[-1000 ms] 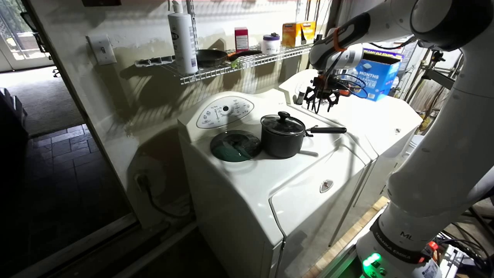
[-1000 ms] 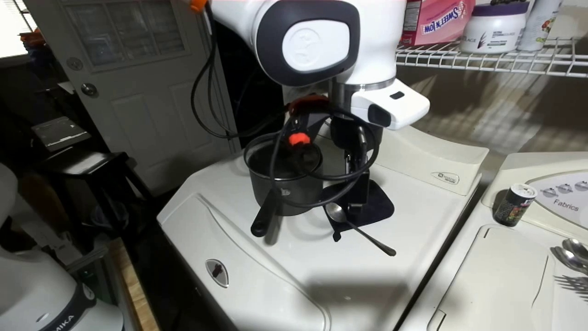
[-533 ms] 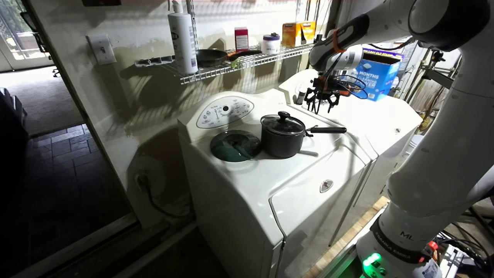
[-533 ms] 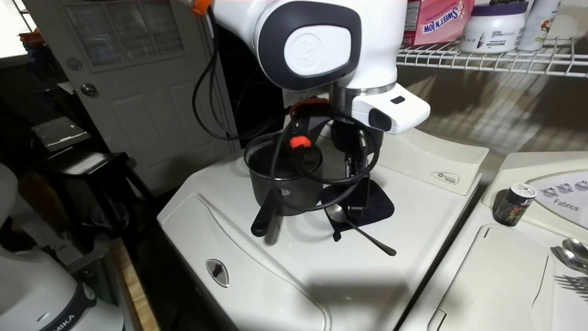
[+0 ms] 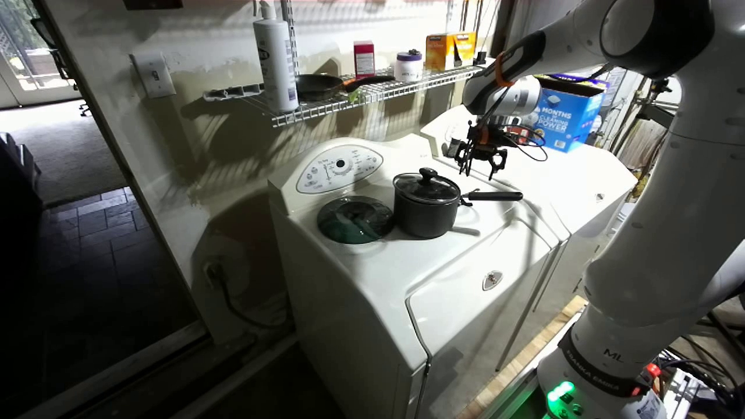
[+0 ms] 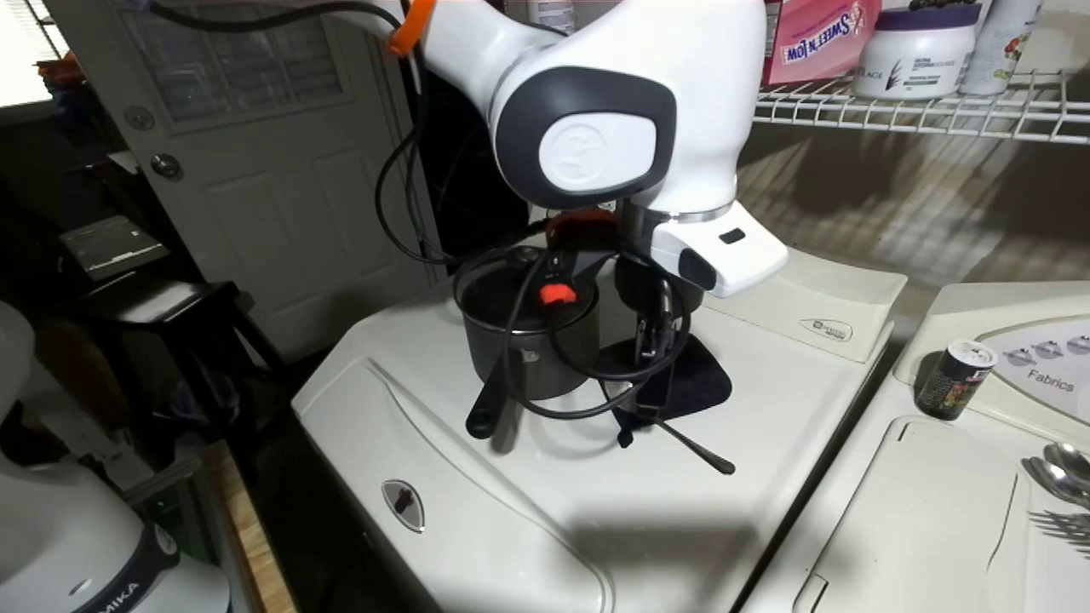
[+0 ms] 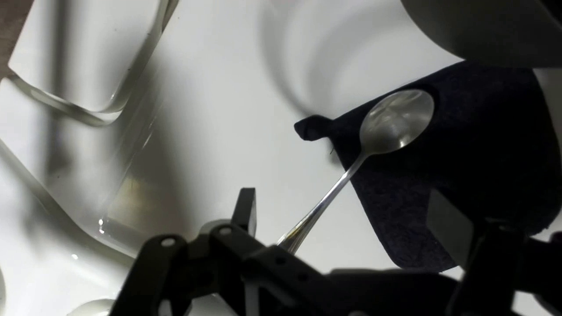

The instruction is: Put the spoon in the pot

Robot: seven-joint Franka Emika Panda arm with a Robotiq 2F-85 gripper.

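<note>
Big white appliance [image 6: 545, 451], white robot arm [image 6: 715, 94] over it, pot [image 5: 426, 216] on top with its glass lid [image 5: 414, 187] on

There's a dark cloth [image 7: 487, 145] lying just beside the pot. The gripper [image 7: 347, 219] hangs on that same side of the pot, and its jaws are spread nice and wide. The spoon [image 7: 373, 142] is outside the pot, right near it: bowl end on the cloth, handle poking off the edge and pointing away from the pot.
</note>
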